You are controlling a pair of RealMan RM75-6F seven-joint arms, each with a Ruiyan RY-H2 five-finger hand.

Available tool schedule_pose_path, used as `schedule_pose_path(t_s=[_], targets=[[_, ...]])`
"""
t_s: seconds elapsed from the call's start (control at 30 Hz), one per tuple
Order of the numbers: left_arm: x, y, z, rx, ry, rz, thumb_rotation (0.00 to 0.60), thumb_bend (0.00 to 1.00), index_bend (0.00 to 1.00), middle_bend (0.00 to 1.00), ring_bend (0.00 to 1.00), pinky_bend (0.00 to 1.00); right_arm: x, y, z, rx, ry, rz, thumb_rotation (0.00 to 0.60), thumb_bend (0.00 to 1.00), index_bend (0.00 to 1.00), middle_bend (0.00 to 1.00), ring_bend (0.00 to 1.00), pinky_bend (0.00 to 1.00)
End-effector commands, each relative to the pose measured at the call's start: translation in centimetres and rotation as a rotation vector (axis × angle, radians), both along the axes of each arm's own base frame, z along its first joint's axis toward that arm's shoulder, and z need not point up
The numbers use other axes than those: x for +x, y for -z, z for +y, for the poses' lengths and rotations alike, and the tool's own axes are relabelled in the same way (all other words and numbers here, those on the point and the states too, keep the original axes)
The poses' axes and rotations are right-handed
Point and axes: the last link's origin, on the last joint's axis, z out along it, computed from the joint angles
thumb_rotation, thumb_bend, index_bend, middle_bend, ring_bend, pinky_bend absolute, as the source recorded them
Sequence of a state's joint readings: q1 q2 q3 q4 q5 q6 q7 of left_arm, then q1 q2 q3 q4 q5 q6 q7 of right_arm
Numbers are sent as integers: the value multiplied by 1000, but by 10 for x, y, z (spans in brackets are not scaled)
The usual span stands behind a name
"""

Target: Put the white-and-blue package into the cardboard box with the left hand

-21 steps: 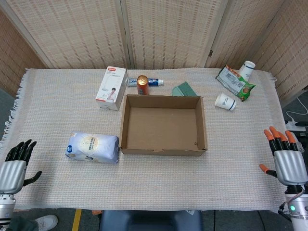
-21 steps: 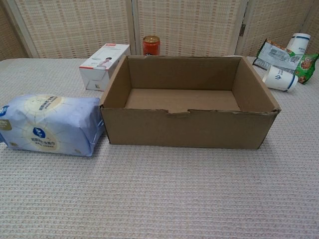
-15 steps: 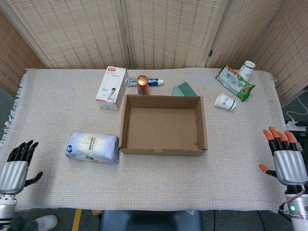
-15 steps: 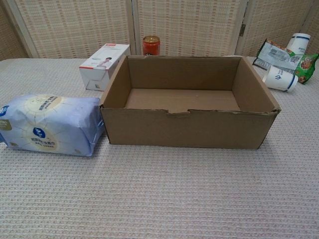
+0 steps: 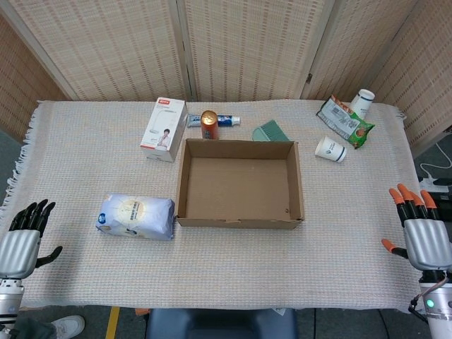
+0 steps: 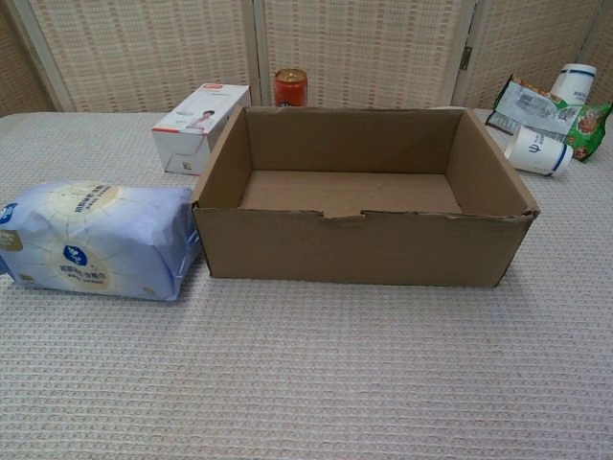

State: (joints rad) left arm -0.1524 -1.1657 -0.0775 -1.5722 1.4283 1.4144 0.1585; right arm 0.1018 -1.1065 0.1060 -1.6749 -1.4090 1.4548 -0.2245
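Sitting flat just left of the empty cardboard box (image 5: 240, 183), the white-and-blue package (image 5: 135, 217) was untouched, while the left hand (image 5: 20, 240) and right hand (image 5: 421, 233) hovered empty, fingers spread.

White-and-blue package (image 5: 135, 217) lies just left of cardboard box (image 5: 239, 182), both hands empty.

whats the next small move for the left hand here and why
Probably reach the left hand forward and right toward the white-and-blue package. The hand is open at the table's near edge, apart from the package, which lies beside the empty cardboard box.
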Motion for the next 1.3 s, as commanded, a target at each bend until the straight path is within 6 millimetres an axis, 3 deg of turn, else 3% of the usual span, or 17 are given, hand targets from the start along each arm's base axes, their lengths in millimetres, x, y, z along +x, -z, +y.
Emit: schedule_pose_path(t_s=[0.03,0.43,0.67,0.97,1.3], targets=[[15,6,4,-58,1,-33,600,196,0,0,0,112,-1,0,-1,3,3,1,600,2,45,0,0,0],[95,8,13,-214,-1,-25,600,196,0,0,0,95,-2,-2,1,-7,5,-4,600,2,45,0,0,0],[135,27,24,-270,40,33,600,194,0,0,0,47,-2,-4,0,-7,11,-6,600,2,45,0,0,0],[143,57,39,-256,64,119,600,193,0,0,0,32,-3,-8,1,-14,20,-16,600,2,45,0,0,0],[139,73,54,-224,48,136,600,192,0,0,0,27,-4,-7,-1,-3,35,-20,600,2,45,0,0,0]])
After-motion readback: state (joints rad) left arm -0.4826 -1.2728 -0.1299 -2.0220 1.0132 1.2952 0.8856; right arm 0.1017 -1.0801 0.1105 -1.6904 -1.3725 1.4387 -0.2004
